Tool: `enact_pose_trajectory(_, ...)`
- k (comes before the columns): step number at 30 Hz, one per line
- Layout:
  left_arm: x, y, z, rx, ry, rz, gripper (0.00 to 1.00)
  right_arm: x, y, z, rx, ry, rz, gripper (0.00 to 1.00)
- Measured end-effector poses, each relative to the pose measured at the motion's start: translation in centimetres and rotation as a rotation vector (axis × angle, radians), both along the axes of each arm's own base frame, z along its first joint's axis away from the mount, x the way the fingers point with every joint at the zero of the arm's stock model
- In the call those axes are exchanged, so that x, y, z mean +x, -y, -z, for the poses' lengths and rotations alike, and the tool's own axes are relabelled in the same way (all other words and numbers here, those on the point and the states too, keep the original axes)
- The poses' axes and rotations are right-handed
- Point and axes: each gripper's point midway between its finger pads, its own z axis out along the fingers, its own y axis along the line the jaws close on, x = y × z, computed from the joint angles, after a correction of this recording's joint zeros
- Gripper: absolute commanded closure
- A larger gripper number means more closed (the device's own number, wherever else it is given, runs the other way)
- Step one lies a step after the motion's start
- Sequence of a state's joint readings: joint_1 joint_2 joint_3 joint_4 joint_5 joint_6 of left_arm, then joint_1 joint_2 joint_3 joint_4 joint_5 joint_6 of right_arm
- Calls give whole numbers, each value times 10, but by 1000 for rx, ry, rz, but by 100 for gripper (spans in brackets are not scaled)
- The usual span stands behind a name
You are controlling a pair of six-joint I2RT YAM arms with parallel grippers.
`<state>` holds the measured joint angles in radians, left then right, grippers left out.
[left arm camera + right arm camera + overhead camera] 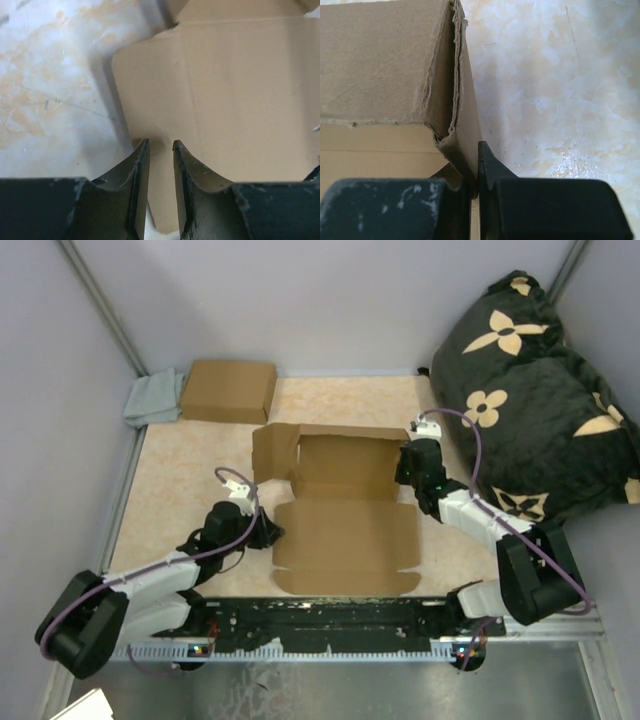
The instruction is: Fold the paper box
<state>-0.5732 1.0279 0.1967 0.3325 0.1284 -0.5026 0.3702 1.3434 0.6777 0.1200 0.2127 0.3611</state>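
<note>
Table: black cushion far rt. Paper box mid-table, lying open, front flap flat twd arm bases, rear part half raised. R gripper clamped on box's rt side wall. L gripper at box's left edge, jaws slightly apart, gripping nothing.

The paper box lies in the middle of the table, with the left claw at its left edge and the right claw on its right wall. Behind it to the left sits a carton, with a cloth on that carton's left. A cushion lies off to the right.
</note>
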Motion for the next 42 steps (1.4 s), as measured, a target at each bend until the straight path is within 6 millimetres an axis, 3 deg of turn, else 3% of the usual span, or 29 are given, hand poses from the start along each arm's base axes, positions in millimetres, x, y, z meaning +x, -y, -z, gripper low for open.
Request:
enact_pose_trajectory(4, -7, -3, 25, 25, -59, -10, 69, -1, -1, -1, 12, -1, 2, 100)
enact_pose_trajectory(14, -8, 16, 15, -55, -19, 25, 68, -1, 0, -20, 80, 52, 32, 100)
enact_pose_trajectory(20, -13, 33, 2, -108, 14, 79, 66, -6, -1, -10, 100, 31, 35, 100)
enact_pose_trajectory(25, -8, 33, -6, -96, 25, 58, 62, -10, 1, -5, 87, 15, 34, 100)
enact_pose_trajectory(38, 25, 0, -89, -3, 207, -130, 57, -15, 8, 2, 42, 10, 41, 100)
enact_pose_trajectory(42, 33, -15, -113, 28, 275, -198, 51, -16, 9, 3, 35, 23, 31, 100)
